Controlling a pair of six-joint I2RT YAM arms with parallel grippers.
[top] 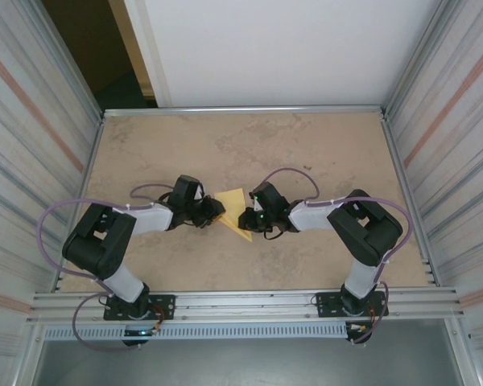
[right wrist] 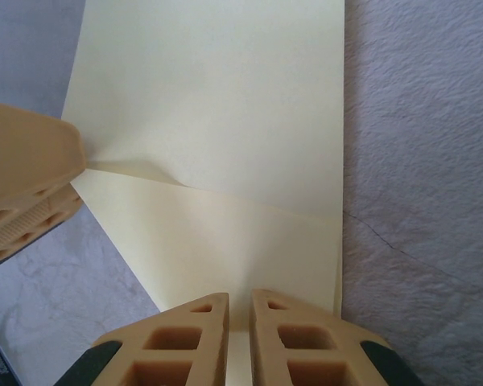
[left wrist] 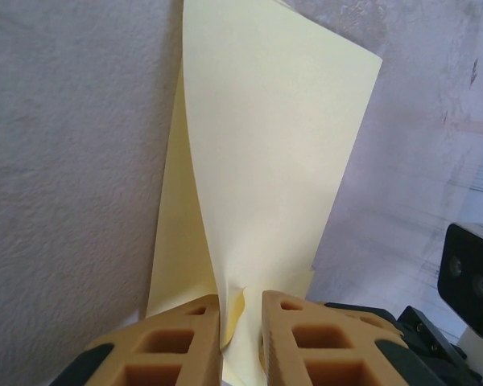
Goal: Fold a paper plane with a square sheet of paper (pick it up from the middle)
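Top external: left gripper (top: 215,211) and right gripper (top: 245,219) meet at middle of table (top: 322,153), with square sheet of paper (top: 233,203) between them. Left wrist: left jaws nearly closed, not yet pinching sheet's left side; sheet curves up off table. Right wrist: right jaws nearly closed, clamping sheet's right edge; diagonal crease runs across sheet.

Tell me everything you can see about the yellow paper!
The yellow paper is thin, plain and pale, without marks. It is bent along a soft crease, with one flap curving up. It is at the middle of the table. The left gripper has its jaws around one edge, not yet pinching it, and the right gripper pinches another.
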